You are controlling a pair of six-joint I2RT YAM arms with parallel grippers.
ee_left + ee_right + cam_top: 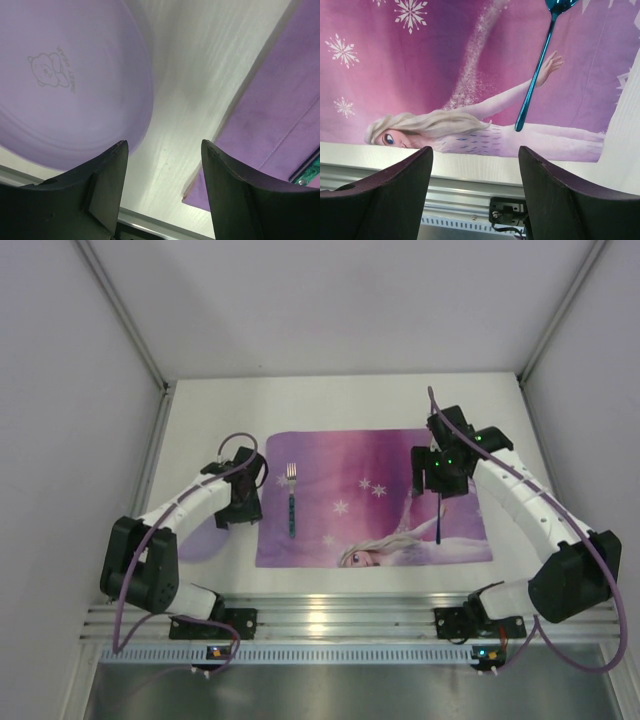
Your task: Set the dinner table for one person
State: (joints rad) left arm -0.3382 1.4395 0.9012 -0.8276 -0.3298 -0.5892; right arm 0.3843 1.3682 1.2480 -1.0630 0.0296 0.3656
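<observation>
Filling most of the top view, the dinner table (350,395) is a plain white top w/ a ribbed aluminium rail (330,615) along the near edge, where both arm bases sit.

Purple-pink princess placemat (370,470) lies flat at table centre, long side parallel to the rail, white stars across the middle, and the figure near its front edge.

Lavender plate (65,75) sits on the bare table left of the mat, not touching it. It is mostly hidden under the left arm in the top view. Left wrist cam shows a small bear outline printed on it.

Left gripper (162,147) hangs over the white strip btwn plate and mat edge, fingers spread, nothing btwn them.

Right gripper (475,152) is over the mat's right part, fingers also spread wide and holding nothing.

Fork (291,500) lies on the left part of the mat, tines pointing to the far side, dark blue handle toward the rail.

Teal spoon (535,80) lies on the right part of the mat, handle end toward the rail and across the figure's outstretched arm. Its bowl is cut off at the top of the right wrist view and hidden under the gripper from above.
</observation>
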